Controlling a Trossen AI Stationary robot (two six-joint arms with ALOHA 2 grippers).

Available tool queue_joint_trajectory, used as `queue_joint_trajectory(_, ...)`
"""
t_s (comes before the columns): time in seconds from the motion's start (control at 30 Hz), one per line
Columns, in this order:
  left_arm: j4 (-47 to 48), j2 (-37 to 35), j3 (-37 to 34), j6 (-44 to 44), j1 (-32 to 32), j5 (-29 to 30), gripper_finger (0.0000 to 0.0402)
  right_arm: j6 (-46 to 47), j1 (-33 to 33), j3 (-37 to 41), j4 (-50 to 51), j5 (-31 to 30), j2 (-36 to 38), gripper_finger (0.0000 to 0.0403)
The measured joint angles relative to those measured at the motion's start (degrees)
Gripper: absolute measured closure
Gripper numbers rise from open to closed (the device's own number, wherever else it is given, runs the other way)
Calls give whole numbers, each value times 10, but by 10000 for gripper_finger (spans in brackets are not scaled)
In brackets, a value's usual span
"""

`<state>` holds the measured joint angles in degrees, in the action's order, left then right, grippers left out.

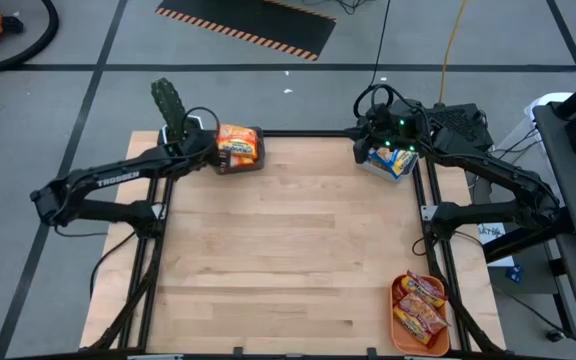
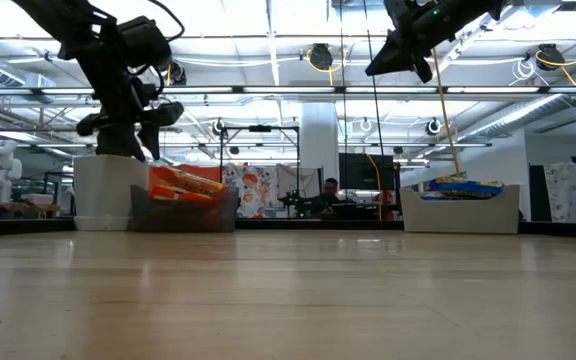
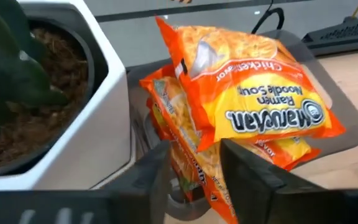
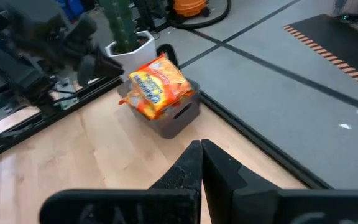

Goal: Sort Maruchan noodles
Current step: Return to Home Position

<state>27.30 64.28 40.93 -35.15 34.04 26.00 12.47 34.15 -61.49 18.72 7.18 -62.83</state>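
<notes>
My left tool (image 3: 196,152) hangs open over one dark bin (image 3: 328,87) holding at least two orange noodle packets (image 3: 253,99). My right tool (image 4: 201,152) is closed near the blue packets (image 1: 392,158); red ones (image 1: 420,305) lie in one orange tray (image 1: 395,318).

The left gripper (image 3: 195,171) has its two dark fingers (image 3: 157,177) parted, with a clear gap between them. Behind it the forearm runs back and outward to a bent elbow. The right gripper (image 4: 201,155) sits high, its fingers pressed together (tips meeting), and its arm folds back behind it in the same way.
</notes>
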Motion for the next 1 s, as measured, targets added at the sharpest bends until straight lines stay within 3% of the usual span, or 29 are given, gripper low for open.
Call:
queue_joint_trajectory(0.2,-8,-28,0,24,0,-4,191,1,0,0,0,6,0,403)
queue_joint_trajectory(0.37,-57,-57,0,123,-9,-47,184,-1,0,0,0,7,0,403)
queue_joint_trajectory(0.53,-106,-100,0,216,-25,-114,201,-1,0,0,0,6,0,403)
queue_joint_trajectory(0.87,-123,-167,0,352,-25,-117,293,43,-11,0,-21,6,0,403)
queue_joint_trajectory(1.0,-125,-175,0,381,-25,-166,322,63,-36,0,-51,5,0,403)
